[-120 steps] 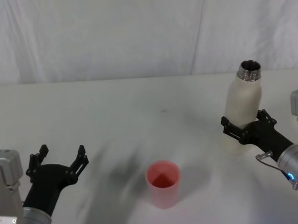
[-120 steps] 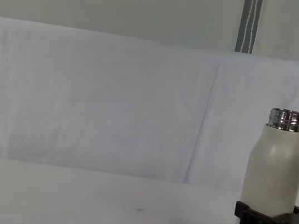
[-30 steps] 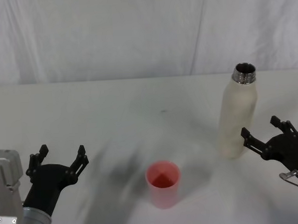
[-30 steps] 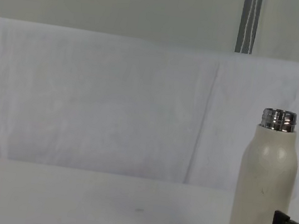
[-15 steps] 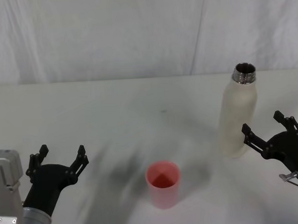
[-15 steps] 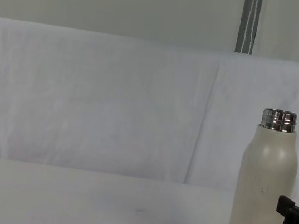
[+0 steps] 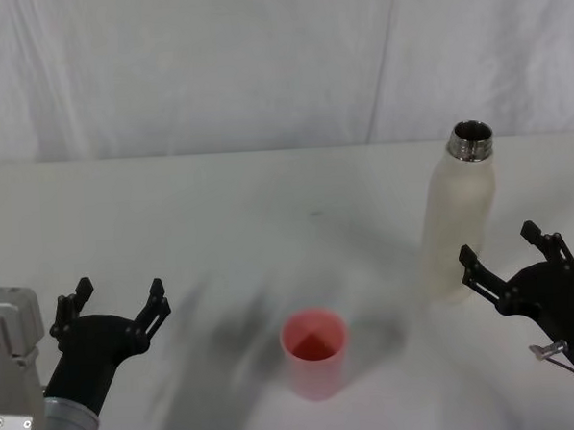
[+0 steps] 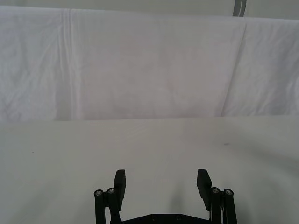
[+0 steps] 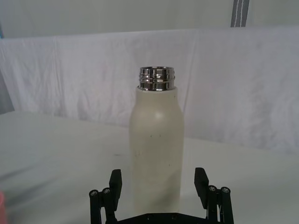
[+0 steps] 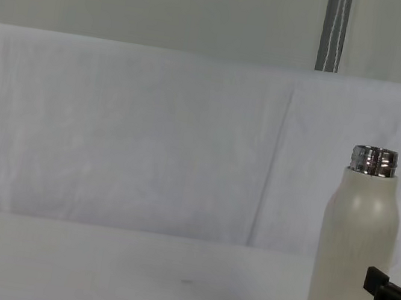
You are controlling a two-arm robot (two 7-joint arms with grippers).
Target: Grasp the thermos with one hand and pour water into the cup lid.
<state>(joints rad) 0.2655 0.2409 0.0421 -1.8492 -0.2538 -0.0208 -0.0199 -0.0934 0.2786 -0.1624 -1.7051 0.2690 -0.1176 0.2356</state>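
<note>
The thermos (image 7: 457,225) stands upright at the right of the bench (image 7: 268,216), uncapped, the pink cup lid (image 7: 314,352) well apart near the middle. The right gripper (image 7: 506,256) waits just beside it, fingers apart; the left gripper (image 7: 118,301) idles, fingers apart. The matte body looks rigid, possibly heavy; mid-body offers the surest hold.

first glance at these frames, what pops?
The tall cream-white matte thermos with a shiny steel neck stands uncapped at the table's right. The black right claw sits open just before it, not touching. A small pink cup lid stands near centre; the left claw idles open.
</note>
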